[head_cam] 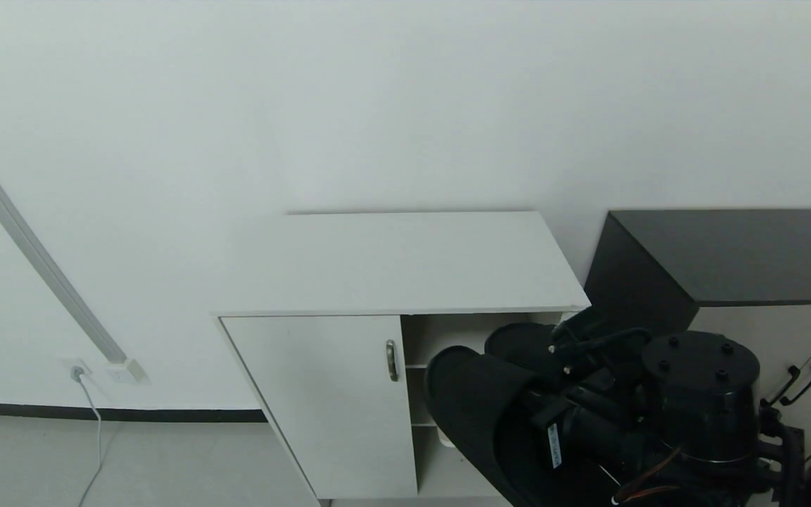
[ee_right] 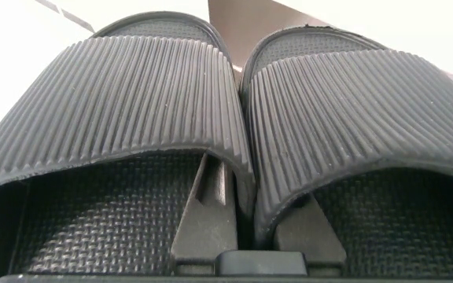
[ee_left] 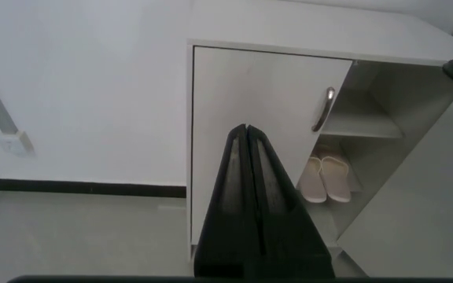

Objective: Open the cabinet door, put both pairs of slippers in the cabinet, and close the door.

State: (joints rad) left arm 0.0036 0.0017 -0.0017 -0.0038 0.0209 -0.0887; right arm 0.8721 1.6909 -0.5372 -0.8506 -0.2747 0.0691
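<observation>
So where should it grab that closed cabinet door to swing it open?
Probably by the metal handle, a slim upright bar standing off the closed door at its inner edge. Come straight from the front and pinch across the bar's width.

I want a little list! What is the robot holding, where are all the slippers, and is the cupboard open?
cabinet: white, left door shut, right side open with its shelves showing
white slippers: side by side on a shelf inside the cabinet
black slippers: a pair held up in front of the open side
right gripper: shut on the black slippers
left gripper: shut, holding nothing, pointing at the cabinet
probably next: black slippers go in, then close the door
</observation>
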